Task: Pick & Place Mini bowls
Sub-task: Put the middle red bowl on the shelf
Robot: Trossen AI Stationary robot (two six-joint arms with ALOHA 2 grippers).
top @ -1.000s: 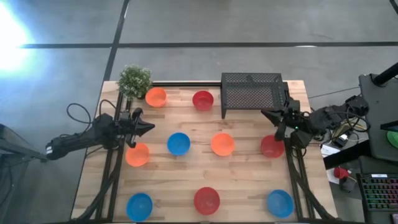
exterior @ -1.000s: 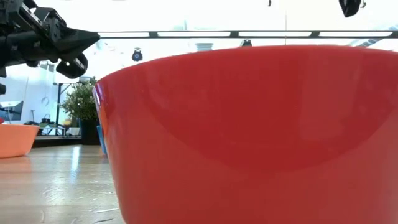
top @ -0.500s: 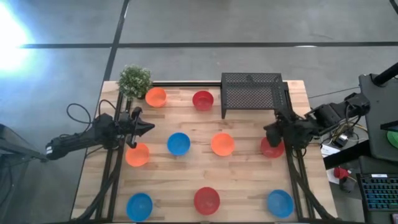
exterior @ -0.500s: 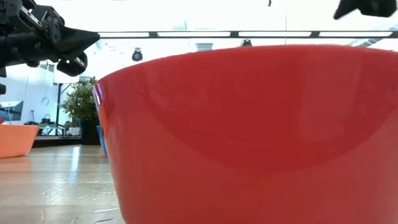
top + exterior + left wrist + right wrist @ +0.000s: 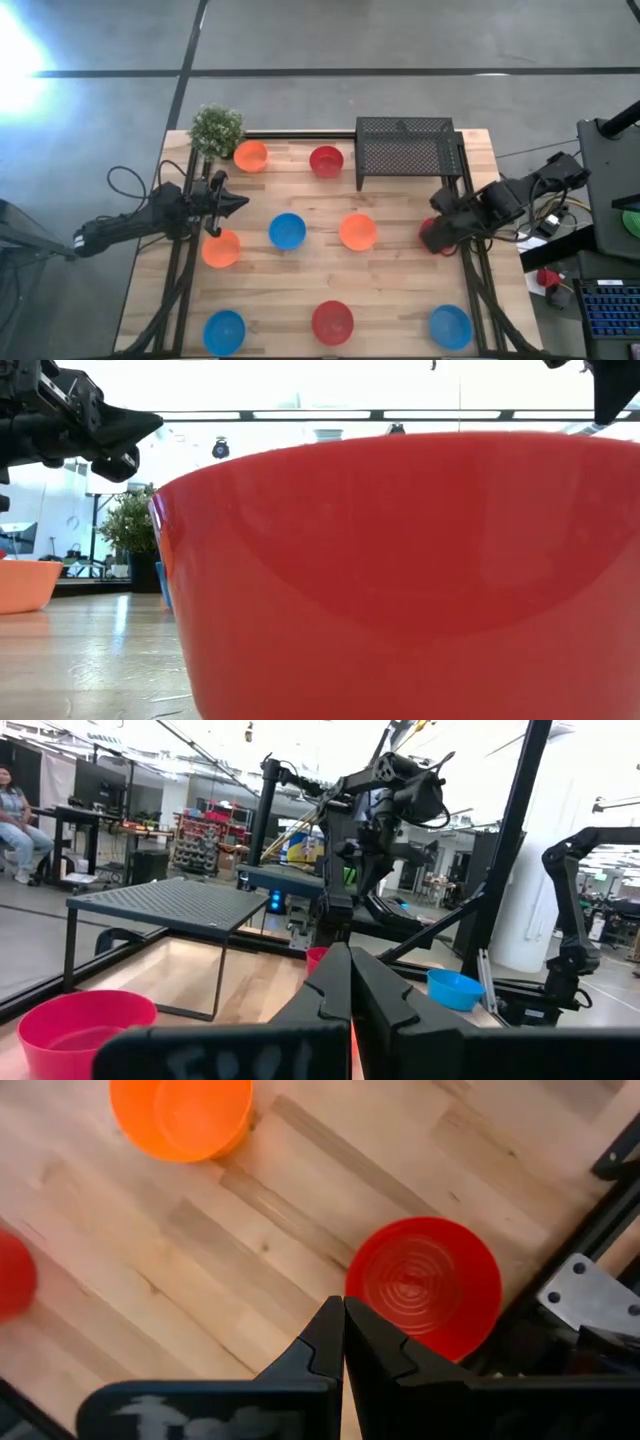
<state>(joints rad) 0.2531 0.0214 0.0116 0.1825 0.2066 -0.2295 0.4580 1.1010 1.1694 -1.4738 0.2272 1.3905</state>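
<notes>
Several mini bowls in blue, red and orange stand apart on the wooden table [image 5: 300,285], each on its base. My right gripper [image 5: 432,226] is shut and points steeply down above the red bowl [image 5: 441,240] at the table's right edge. In the right wrist view its fingertips [image 5: 343,1308] hover just beside that bowl's rim [image 5: 430,1285], touching nothing. My left gripper [image 5: 241,203] is shut and held level above the table at the left, just far of an orange bowl [image 5: 221,248]. Another red bowl [image 5: 400,570] fills the low view.
A black mesh rack [image 5: 405,148] stands at the far right, a small green potted plant [image 5: 216,130] at the far left corner. Black frame rails [image 5: 478,290] run along both side edges. Bare wood lies between the bowls. A person [image 5: 15,815] sits in the room beyond.
My right gripper has swung from level beside the mesh rack to pointing steeply down, moving toward the table's near edge and sinking well down until it hangs over the right-hand red bowl. It has stayed shut. No bowl has moved.
</notes>
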